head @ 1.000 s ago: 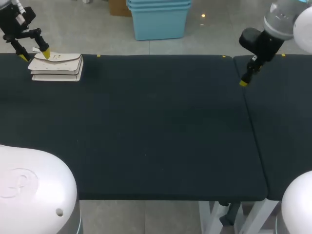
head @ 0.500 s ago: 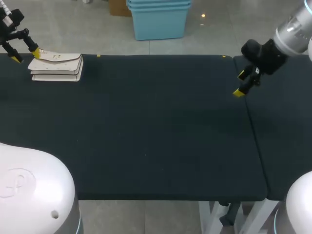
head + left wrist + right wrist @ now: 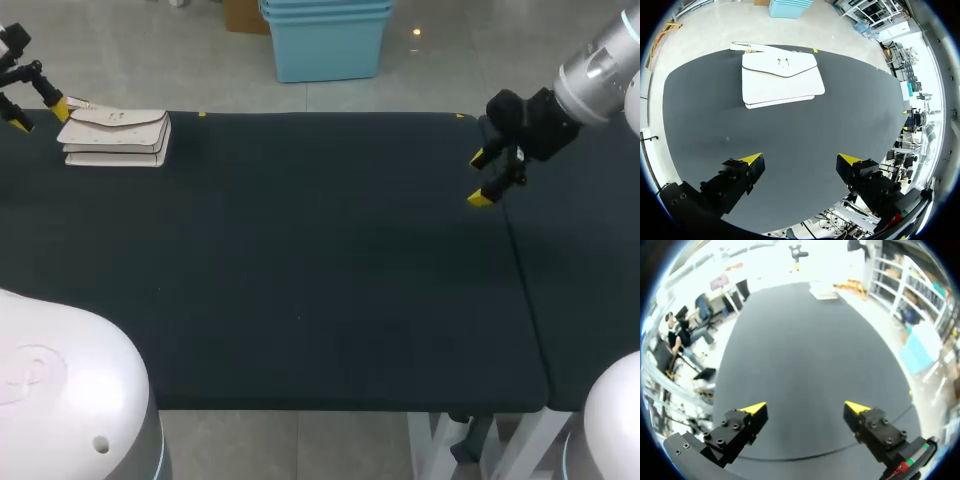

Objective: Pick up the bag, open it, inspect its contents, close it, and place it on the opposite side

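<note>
Left end effector (image 3: 38, 113) has backed off the white flap handbag (image 3: 115, 135), fingers wide apart and empty. Bag lies closed at the dark counter's (image 3: 320, 280) far-left corner. Right end effector (image 3: 479, 178) has swung inward, also spread and empty. Bag looks released, not held.

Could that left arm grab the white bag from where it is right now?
Probably yes: the left pincer hangs open with the bag close ahead of it, and only bare table between them.

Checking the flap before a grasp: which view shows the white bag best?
The left wrist view: the bag lies ahead of the left gripper, flap and clasp plain. The head view shows the bag small in a far corner; the right wrist view, only a distant pale shape.
</note>
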You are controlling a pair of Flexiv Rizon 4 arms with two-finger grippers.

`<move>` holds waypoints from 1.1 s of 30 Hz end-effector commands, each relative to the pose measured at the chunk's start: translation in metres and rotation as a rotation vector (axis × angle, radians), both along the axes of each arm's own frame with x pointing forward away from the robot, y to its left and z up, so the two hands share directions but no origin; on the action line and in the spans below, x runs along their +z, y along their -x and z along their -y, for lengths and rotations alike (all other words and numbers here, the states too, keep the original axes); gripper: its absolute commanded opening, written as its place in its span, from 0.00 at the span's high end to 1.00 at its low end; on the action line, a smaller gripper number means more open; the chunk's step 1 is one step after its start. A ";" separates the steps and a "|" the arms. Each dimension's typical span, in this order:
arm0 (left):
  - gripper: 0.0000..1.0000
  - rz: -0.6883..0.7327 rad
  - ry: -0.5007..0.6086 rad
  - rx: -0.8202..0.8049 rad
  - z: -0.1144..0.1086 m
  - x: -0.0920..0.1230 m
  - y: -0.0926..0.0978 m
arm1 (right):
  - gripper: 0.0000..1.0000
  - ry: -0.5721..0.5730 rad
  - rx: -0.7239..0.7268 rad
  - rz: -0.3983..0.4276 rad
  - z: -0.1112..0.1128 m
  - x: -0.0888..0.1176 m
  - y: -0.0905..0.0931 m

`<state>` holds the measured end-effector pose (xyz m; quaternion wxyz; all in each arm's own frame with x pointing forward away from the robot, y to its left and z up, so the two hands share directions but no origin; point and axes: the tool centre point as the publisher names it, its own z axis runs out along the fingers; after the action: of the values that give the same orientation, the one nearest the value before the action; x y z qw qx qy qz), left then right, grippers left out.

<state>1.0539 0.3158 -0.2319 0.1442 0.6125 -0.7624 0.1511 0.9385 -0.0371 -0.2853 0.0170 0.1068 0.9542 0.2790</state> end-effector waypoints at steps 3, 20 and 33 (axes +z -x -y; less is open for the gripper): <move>0.00 -0.029 0.117 -0.018 -0.024 -0.012 -0.027 | 0.00 -0.041 0.075 -0.007 -0.009 -0.028 -0.008; 0.00 -0.069 0.217 -0.019 -0.057 -0.040 -0.073 | 0.00 -0.074 0.051 0.062 -0.017 -0.048 -0.026; 0.00 -0.072 0.360 -0.028 -0.066 -0.066 -0.105 | 0.00 -0.079 0.048 0.061 -0.016 -0.049 -0.028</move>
<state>1.1407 0.3771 -0.2864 0.0566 0.6346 -0.7517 0.1702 0.9655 -0.0214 -0.3342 0.0361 0.0762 0.9435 0.3205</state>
